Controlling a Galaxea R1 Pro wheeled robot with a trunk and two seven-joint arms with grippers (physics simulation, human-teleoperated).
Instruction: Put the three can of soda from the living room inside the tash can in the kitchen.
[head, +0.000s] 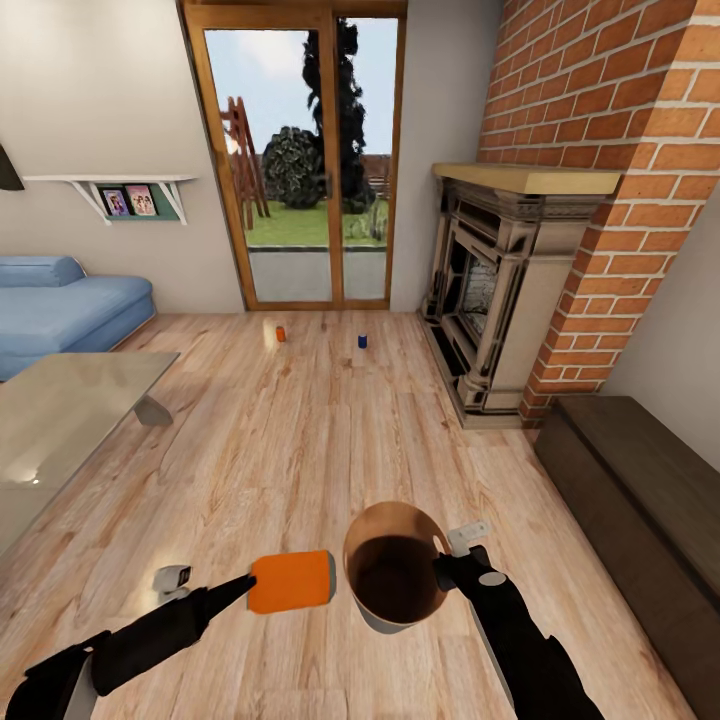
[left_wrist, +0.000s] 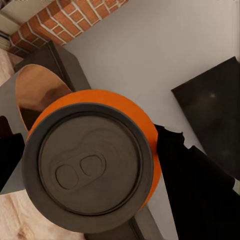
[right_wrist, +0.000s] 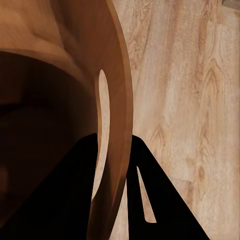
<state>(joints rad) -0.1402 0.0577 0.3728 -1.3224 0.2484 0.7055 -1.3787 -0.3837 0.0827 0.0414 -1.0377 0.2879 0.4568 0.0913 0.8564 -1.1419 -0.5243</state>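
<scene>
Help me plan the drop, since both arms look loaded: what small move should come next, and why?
Probably carry the left tool a little toward the tash can until the orange can of soda is over its open mouth. The can lies sideways just beside the rim, not yet above it, while the right tool pinches the bin's wall, holding it off the floor.

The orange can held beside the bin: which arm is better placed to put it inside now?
The left. Its tool grips the orange can, lying sideways right beside the bin, level with the open rim. The right tool is clamped on the bin's rim, so it should only hold steady.
</scene>
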